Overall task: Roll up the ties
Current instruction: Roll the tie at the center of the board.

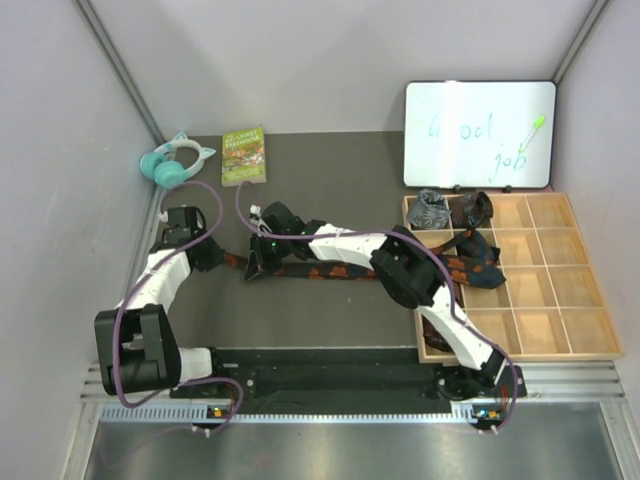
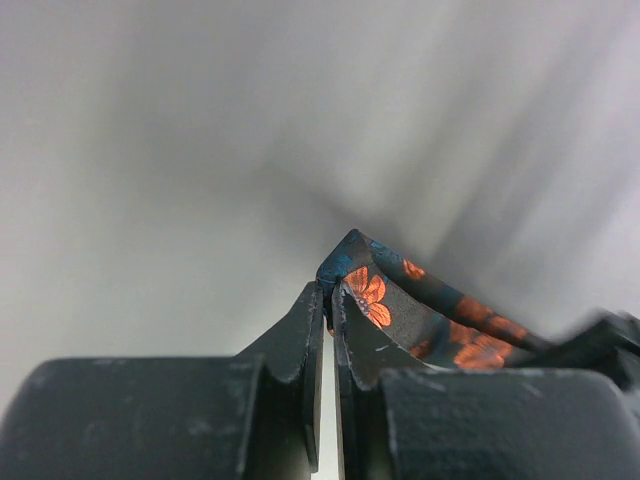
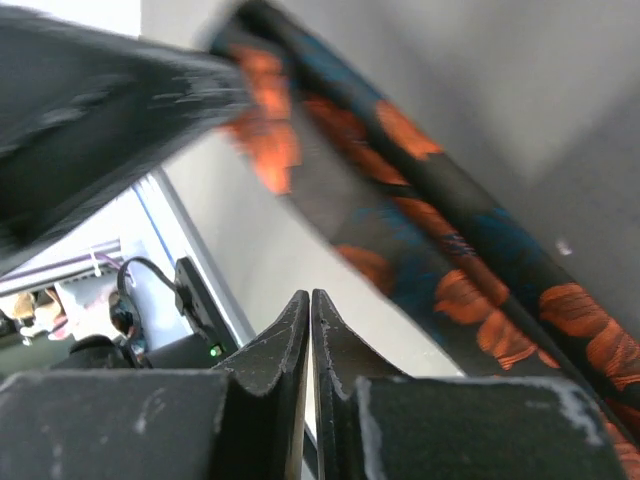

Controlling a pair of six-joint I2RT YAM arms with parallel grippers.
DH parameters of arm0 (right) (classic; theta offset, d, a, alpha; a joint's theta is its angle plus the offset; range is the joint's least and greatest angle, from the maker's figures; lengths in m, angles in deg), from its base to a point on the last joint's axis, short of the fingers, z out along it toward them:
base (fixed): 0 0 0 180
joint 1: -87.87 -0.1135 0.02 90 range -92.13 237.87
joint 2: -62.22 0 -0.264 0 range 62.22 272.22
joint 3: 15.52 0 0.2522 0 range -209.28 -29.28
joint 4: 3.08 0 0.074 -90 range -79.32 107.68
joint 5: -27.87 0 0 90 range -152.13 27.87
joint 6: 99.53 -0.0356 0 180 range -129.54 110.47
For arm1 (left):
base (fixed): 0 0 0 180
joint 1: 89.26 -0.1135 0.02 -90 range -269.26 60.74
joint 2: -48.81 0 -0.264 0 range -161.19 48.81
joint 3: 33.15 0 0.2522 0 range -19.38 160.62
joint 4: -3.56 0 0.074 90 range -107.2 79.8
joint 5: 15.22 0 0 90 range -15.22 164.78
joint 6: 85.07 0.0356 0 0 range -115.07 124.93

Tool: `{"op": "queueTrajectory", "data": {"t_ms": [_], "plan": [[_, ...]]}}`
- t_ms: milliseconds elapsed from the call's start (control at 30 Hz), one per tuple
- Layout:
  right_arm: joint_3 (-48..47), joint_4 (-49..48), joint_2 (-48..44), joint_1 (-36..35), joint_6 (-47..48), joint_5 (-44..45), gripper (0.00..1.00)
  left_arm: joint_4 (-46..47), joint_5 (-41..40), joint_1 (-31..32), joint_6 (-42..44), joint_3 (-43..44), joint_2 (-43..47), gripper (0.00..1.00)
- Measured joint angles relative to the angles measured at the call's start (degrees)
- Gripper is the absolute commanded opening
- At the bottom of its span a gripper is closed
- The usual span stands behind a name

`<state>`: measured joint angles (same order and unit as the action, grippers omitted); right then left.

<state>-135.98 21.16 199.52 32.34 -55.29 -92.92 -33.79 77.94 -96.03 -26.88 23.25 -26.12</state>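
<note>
A black tie with orange-red leaf blotches (image 1: 335,268) lies stretched across the mat, its wide end over the wooden tray (image 1: 560,335). My left gripper (image 1: 217,256) is shut on the tie's narrow end (image 2: 360,285), which folds over the fingertips. My right gripper (image 1: 256,266) is shut and empty, just beside the tie near that same end. In the right wrist view the tie (image 3: 450,230) passes above the closed fingertips (image 3: 295,325) without touching them. A grey rolled tie (image 1: 430,209) and a dark brown rolled tie (image 1: 470,208) sit in the tray's back-left compartments.
A whiteboard (image 1: 480,135) leans at the back right. A green book (image 1: 243,155) and teal cat-ear headphones (image 1: 175,162) lie at the back left. Grey walls close in both sides. The right arm (image 1: 410,270) crosses over the tie.
</note>
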Motion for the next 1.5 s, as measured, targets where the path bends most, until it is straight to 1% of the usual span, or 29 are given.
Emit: {"op": "queueTrajectory", "data": {"t_ms": [200, 433, 667, 767, 900, 1033, 1267, 1500], "plan": [[-1.4, -0.3, 2.6, 1.0, -2.5, -0.2, 0.04, -1.1, -0.1, 1.4, 0.0, 1.3, 2.4, 0.01], [-3.3, -1.8, 4.4, 3.7, -5.4, -1.4, 0.04, -2.6, -1.2, 4.1, 0.0, 1.4, 2.5, 0.01], [-3.3, -2.4, 5.4, 5.0, -6.3, -3.5, 0.05, -3.5, -3.5, 6.3, 0.1, 1.4, 2.5, 0.01], [-2.2, -3.8, 5.2, 5.0, -6.5, -5.2, 0.06, -4.0, -5.5, 6.4, 0.3, 1.9, 2.4, 0.0], [2.7, -4.4, 2.6, 5.0, -6.4, -6.0, 0.06, -4.7, -8.0, 6.4, 0.5, 3.6, 1.4, 0.0], [3.0, -4.1, 2.1, 5.0, -6.3, -6.2, 0.06, -4.7, -9.7, 6.4, 0.5, 4.8, 0.3, 0.0], [-1.4, -4.0, 2.1, 5.0, -7.5, -6.2, 0.06, -4.7, -11.5, 6.4, 0.5, 5.3, 0.0, 0.0], [-6.5, -4.7, 4.5, 5.0, -8.5, -6.3, 0.06, -4.7, -12.0, 8.8, 0.3, 5.3, -1.0, 0.0]]}}
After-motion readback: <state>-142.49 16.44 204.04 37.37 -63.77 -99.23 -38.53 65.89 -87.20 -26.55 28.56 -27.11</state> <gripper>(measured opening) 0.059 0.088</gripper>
